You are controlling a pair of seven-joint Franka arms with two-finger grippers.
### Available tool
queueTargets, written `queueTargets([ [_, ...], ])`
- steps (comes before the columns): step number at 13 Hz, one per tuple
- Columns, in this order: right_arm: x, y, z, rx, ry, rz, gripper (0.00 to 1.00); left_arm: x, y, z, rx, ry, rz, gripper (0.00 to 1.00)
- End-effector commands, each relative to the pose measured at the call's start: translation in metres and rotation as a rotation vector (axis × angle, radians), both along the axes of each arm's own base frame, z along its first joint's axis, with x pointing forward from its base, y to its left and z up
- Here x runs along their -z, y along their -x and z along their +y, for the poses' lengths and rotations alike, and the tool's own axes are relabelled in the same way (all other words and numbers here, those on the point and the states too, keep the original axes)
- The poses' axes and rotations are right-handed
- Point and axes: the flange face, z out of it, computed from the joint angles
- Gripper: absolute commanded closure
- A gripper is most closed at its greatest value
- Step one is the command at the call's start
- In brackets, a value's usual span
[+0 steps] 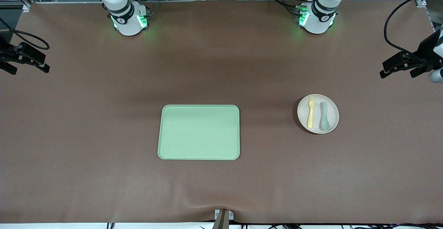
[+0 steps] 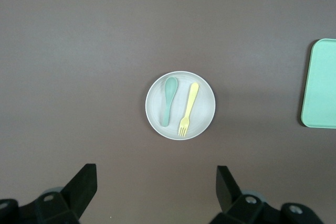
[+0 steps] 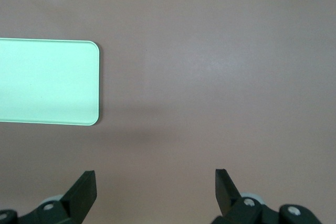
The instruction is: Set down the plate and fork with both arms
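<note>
Closest to the front camera is the light-green tray [image 1: 199,132], sitting bare in the middle of the brown counter [image 1: 86,152]. Toward the left arm's end, a touch farther from the camera than the tray, is the plate [image 1: 330,105], with the fork [image 1: 310,112] and a grey-green spoon [image 1: 324,116] lying side by side on it. Both arms show their bases along the top, and from this view I can see both pincers at the sides.

Left wrist view: the left pincer [image 2: 156,183] hangs high over the counter with its fingers spread wide, holding nothing. Plate, fork and spoon sit right out in front of it, and the tray's edge pokes in at the side.

Right wrist view: the right pincer [image 3: 155,184] is open too, empty, up over bare counter just beside the tray's corner. No plate or fork in this one.

My read is that nothing has started yet, so the step in hand is the first reach. I'd send the left arm straight down on the plate's rim, since it's shallow and the fingers need to pinch the lip without knocking the cutlery. The fork is thin and flat, so grab it across the handle, not the tines.

Hard to tell: how deep the plate's rim actually is, and whether the fork rests flat. The tray is cut off in both wrist views.
</note>
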Motion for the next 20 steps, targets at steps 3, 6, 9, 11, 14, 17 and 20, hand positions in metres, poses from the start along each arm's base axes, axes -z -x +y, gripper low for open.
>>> queueTargets([
  [3,-0.005,0.006,0.002,-0.010,0.002,-0.014,0.00,0.016,-0.002,0.006,0.007,0.025,0.009,0.00],
  [6,-0.005,0.005,0.005,-0.014,-0.001,-0.016,0.00,0.038,-0.004,0.017,-0.012,0.054,0.018,0.00],
  [9,-0.006,0.005,0.001,-0.007,-0.002,-0.017,0.00,0.070,-0.004,0.034,-0.023,0.077,0.022,0.00],
  [11,-0.006,0.005,0.002,-0.008,-0.001,-0.020,0.00,0.090,-0.006,0.039,-0.031,0.106,0.025,0.00],
  [14,-0.007,0.005,0.002,-0.008,-0.002,-0.025,0.00,0.121,-0.015,0.051,-0.045,0.129,0.054,0.00],
  [17,-0.006,0.005,0.002,-0.008,-0.002,-0.024,0.00,0.150,-0.024,0.066,-0.075,0.168,0.079,0.00],
  [20,-0.007,0.005,0.005,-0.013,-0.002,-0.024,0.00,0.177,-0.031,0.076,-0.065,0.192,0.098,0.00],
])
